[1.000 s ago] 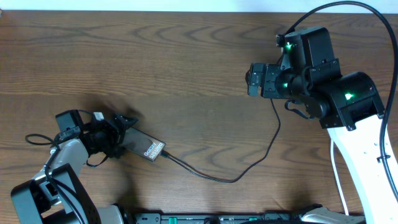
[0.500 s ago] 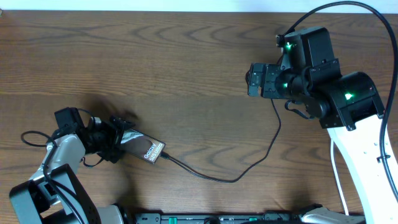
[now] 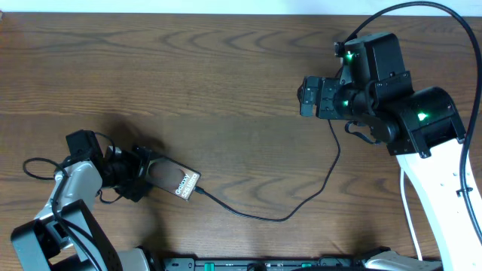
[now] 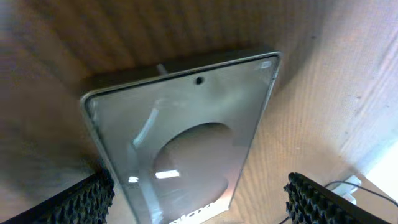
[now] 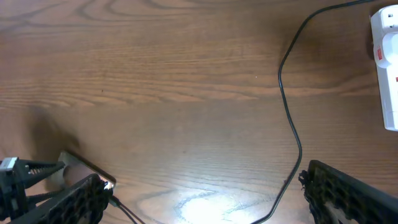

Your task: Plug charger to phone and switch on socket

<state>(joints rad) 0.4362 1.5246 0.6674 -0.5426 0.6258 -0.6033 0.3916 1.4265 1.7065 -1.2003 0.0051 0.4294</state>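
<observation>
Since the earlier frame the left gripper (image 3: 141,176) has been drawn back toward 6 o'clock, so that more of the phone (image 3: 172,178) is uncovered; the phone itself and the right arm are not seen to have shifted.

The phone is found at about 8 o'clock on the bench (image 3: 226,75), lying flat. The left jaws are held wide open, straddling its near end, and nothing is gripped.

The charger (image 3: 280,219) is met at the phone's 4 o'clock corner, where its plug tip appears to be seated, though the joint is too small to be confirmed. From there the cable is led in a loop toward 2 o'clock and is lost beneath the right gripper (image 3: 303,99). Those jaws are also spread fully, above bare wood, with nothing held.

The socket (image 5: 388,62) is shown in the right wrist view, at its 3 o'clock edge, with a red mark on it.

The plugging step is judged done, and the release is in hand. The switching of the socket is left. For that, the right gripper would need to be carried over the strip and one fingertip pressed on the switch, which cannot yet be made out.
</observation>
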